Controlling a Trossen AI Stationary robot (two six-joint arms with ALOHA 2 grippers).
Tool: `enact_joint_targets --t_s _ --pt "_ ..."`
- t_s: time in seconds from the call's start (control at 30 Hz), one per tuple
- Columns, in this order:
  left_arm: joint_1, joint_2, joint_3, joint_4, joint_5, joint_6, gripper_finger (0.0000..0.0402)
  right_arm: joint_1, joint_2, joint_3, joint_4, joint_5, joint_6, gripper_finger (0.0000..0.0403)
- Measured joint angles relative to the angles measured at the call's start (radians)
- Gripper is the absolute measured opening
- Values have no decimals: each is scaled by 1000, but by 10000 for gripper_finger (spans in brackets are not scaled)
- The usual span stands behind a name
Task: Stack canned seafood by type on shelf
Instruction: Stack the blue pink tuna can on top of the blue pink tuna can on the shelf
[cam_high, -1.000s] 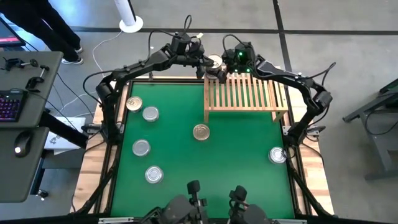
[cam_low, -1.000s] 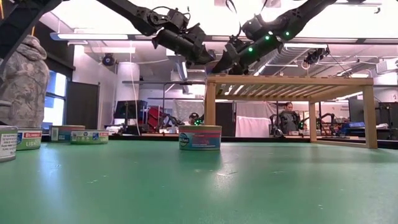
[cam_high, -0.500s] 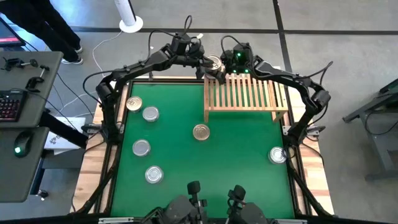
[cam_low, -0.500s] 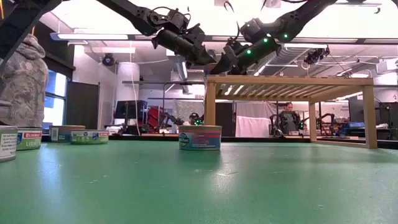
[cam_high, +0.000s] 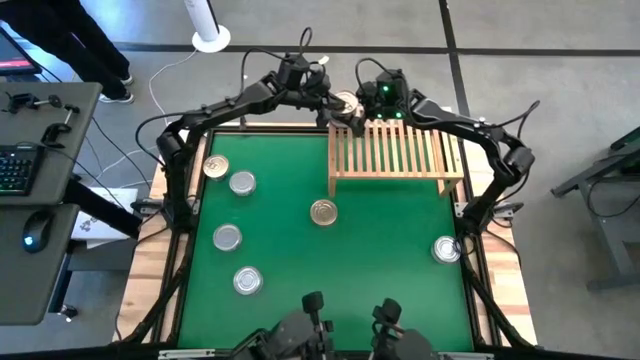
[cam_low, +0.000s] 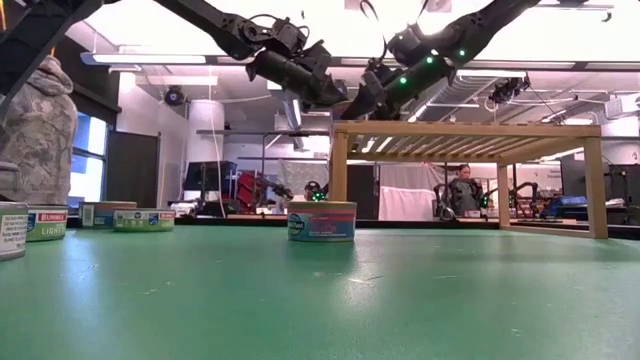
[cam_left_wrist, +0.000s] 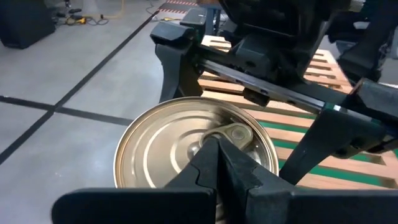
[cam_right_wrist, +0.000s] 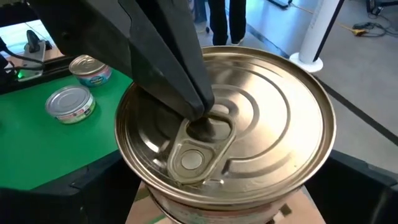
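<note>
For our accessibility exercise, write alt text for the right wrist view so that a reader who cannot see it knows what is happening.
A gold-toned tin with a pull-tab lid fills the view, and the left gripper, shut, has its dark fingertips in the ring of the pull tab. Two more tins sit on the green table behind.

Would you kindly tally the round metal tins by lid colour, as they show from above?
Gold-toned round metal tins: 3
Plain silver round metal tins: 4
Total: 7 tins showing in the high view
</note>
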Motion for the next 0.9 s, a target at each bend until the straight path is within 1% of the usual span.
enact_joint_targets --t_s 0.27,0.47,0.63,0.9 --pt "-1 8 -2 -2 2 0 0 -3 -16 0 -45 -3 -22 394" --pt "-1 8 -2 -11 -4 0 0 -5 -16 1 -46 -5 -34 394" --pt "-2 8 -2 -35 -51 8 0 -6 -18 2 -52 -5 -45 394" --pt "2 7 -4 -47 -75 18 0 -12 -35 7 -82 -4 -75 394"
